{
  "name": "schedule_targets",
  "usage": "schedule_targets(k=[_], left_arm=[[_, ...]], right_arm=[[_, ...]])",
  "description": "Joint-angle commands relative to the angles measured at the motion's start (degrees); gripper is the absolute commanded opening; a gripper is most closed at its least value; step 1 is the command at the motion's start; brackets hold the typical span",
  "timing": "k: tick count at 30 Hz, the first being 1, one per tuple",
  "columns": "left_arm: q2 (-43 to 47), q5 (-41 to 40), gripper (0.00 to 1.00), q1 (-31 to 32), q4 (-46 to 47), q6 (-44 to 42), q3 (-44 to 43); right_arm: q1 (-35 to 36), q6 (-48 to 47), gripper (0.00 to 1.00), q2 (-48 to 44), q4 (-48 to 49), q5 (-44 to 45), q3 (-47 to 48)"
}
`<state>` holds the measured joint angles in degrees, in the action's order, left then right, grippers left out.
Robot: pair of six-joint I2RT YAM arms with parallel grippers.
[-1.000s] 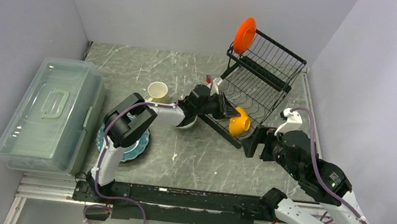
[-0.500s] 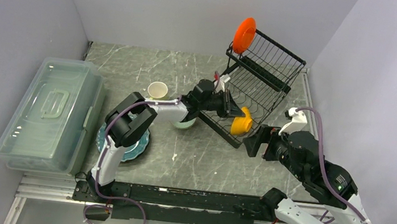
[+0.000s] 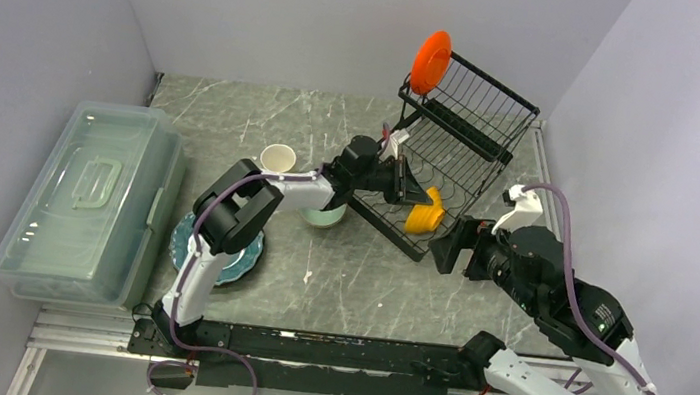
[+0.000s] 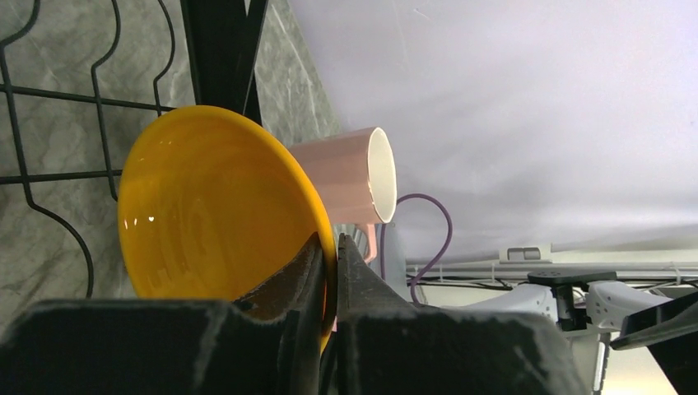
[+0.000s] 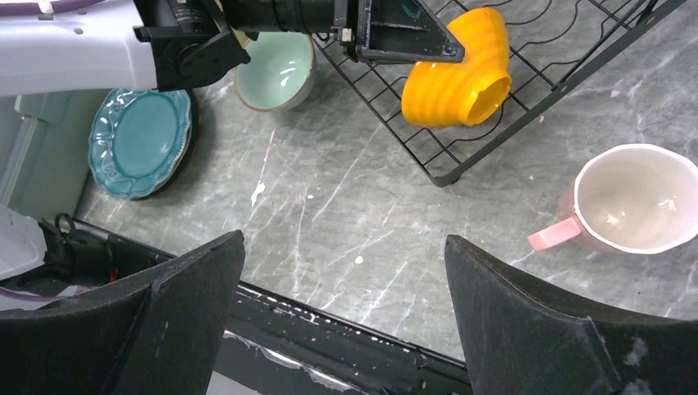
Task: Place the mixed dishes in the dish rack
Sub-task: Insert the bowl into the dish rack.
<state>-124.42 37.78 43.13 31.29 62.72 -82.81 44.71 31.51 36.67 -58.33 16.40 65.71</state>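
Fingers (image 5: 181, 313) of the right gripper (image 5: 344, 239) stand wide apart with nothing between them, hanging over the grey marble table (image 3: 235, 113) just off the near corner of the dish rack (image 3: 388, 230); below and to their right the pink mug (image 5: 634, 197) sits upright on the table outside the rack, its handle pointing left; on the left side of the table the teal plates (image 5: 140, 140) lie flat, next to the clear plastic bin (image 3: 89, 201) with its lid on; farther in, the left gripper (image 4: 331, 247) is closed to a narrow slit on the rim of the orange-yellow bowl (image 4: 206, 206), one finger inside the bowl and one outside; the bowl is tipped on its side over the slotted lower tray of the rack, near the tray's near edge, its mouth turned away from the right arm; whether it rests on the wires cannot be told; under the left arm the pale green bowl (image 5: 273, 70) stands upright on the table, just beside the rack's left corner; beyond it the pale yellow mug (image 3: 278, 159) stands upright, apart from the rack; farthest back, the small orange-red plate (image 3: 432, 62) stands on edge at the far left corner of the raised basket tier.
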Motion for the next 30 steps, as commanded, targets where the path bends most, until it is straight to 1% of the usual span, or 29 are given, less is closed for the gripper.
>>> schedule_targets(k=[1, 6, 10, 19, 25, 27, 30], left_arm=[[0.37, 3.18, 0.0, 0.36, 7.18, 4.22, 1.11], [1.63, 3.16, 0.0, 0.97, 9.18, 6.72, 1.35], [2.77, 2.58, 0.0, 1.74, 6.99, 4.52, 1.7], [-0.32, 3.76, 0.0, 1.75, 9.29, 4.51, 3.86], [-0.8, 4.88, 0.0, 2.03, 6.59, 2.23, 3.03], [-0.46, 5.18, 0.03, 2.34, 5.6, 1.38, 2.56], [-0.07, 5.43, 0.15, 2.99, 3.89, 0.05, 1.91]], right_arm=[[0.03, -0.58, 0.95, 0.64, 0.53, 0.02, 0.97], [0.02, -0.02, 0.95, 0.62, 0.89, -0.4, 0.73], [0.03, 0.52, 0.95, 0.6, 1.15, -0.97, 0.41], [0.03, 1.51, 0.94, -0.26, 0.24, -0.98, 0.42], [0.03, 1.8, 0.95, -0.36, 0.7, -1.28, -0.37], [0.03, 1.72, 0.94, -0.21, 1.04, -1.52, -0.77], [0.03, 1.65, 0.94, 0.13, 1.6, -1.79, -1.11]])
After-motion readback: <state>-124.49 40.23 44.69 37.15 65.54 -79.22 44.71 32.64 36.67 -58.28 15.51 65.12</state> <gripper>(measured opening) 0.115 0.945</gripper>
